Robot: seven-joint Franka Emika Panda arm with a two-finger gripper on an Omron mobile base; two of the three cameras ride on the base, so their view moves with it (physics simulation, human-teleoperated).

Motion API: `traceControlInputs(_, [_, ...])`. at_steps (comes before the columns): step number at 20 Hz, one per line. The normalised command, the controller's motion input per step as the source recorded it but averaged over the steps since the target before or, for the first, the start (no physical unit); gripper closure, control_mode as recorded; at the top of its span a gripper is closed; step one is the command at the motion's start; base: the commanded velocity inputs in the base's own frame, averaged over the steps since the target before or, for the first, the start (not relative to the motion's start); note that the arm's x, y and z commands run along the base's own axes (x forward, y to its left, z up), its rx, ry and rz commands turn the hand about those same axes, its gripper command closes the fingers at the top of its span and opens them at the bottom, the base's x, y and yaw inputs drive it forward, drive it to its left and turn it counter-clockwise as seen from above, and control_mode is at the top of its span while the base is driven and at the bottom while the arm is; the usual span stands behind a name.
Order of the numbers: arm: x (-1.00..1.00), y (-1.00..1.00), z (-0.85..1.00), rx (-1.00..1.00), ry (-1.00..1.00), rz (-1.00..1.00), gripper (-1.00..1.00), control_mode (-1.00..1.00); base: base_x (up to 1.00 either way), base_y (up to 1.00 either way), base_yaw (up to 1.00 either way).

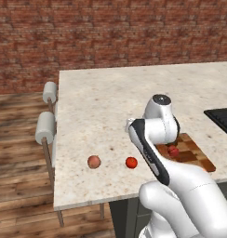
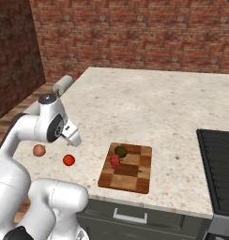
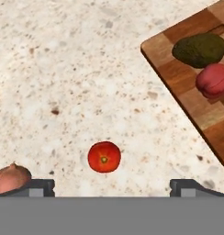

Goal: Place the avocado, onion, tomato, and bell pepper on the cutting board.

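Hovering above tomato (image 3: 104, 157), claw (image 3: 112, 187) spread wide, empty; avocado (image 3: 199, 49) long axis crosswise on cutting board (image 3: 187, 98).

Even, bright rendered light — soft faint shadows, no glare — sharp throughout, without edge distortion.

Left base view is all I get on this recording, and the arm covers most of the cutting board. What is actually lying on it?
Observer: Two items. In the right base view the avocado and the bell pepper both lie on the cutting board, near its far left corner.
Operator: Are they touching?
Observer: The hand view shows the avocado and the bell pepper close together; whether they touch I cannot tell.
Operator: And the gripper?
Observer: Its jaws stand open and empty in the hand view, with the tomato on the counter between them and the onion beside one fingertip.
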Motion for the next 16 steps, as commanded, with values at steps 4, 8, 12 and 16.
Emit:
traceControlInputs(4, [0.00,0.03,0.00,0.00,0.10,0.14,-1.00,-1.00,0.00,0.00,0.00])
traceControlInputs(8, [0.00,0.02,0.00,0.00,0.09,0.14,-1.00,-1.00,0.00,0.00,0.00])
traceControlInputs(12, [0.00,0.01,0.00,0.00,0.08,0.13,-1.00,-1.00,0.00,0.00,0.00])
traceControlInputs(16, [0.00,0.07,-0.09,0.00,0.10,0.10,-1.00,-1.00,0.00,0.00,0.00])
